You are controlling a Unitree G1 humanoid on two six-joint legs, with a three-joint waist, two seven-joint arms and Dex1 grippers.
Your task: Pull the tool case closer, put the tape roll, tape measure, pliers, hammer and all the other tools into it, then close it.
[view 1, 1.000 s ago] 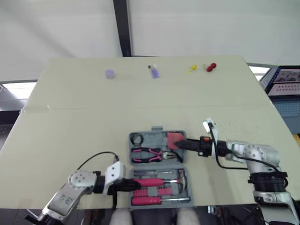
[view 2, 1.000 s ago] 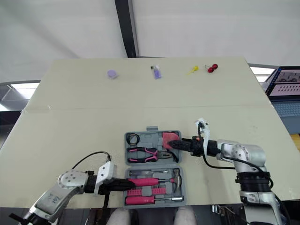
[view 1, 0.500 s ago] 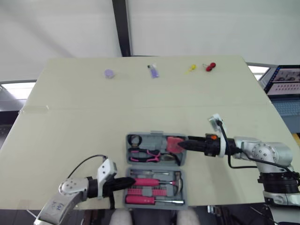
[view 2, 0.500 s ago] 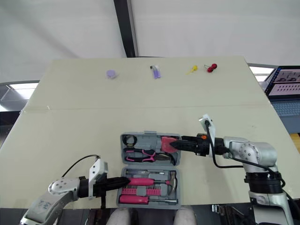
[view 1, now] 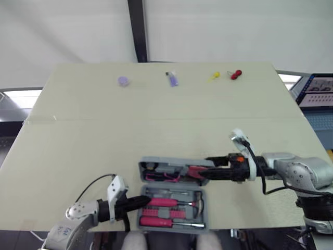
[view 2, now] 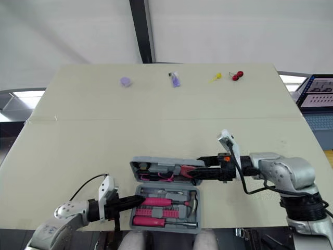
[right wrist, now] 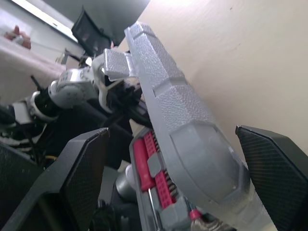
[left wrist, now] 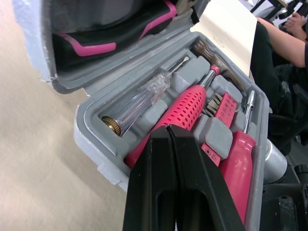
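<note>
The right pincer (view 1: 207, 175), spread wide, straddled the half-raised lid (right wrist: 187, 130) of the tool case (view 1: 166, 165) unclamped. The left pincer (view 1: 144, 200), shut and empty, braced the base (left wrist: 91, 137) at the tabletop's (view 1: 156, 109) near edge. The lid might slip out and fall open.

Purple disc (view 1: 122, 81), yellow piece (view 1: 213, 76), red piece (view 1: 235, 74) on table (view 1: 78, 135).

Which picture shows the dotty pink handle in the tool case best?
Left wrist view: the dotty pink handle lies close up in its slot. Eye views show a small pink bar. The right wrist view shows pink strips beneath the lid, hard to match.
</note>
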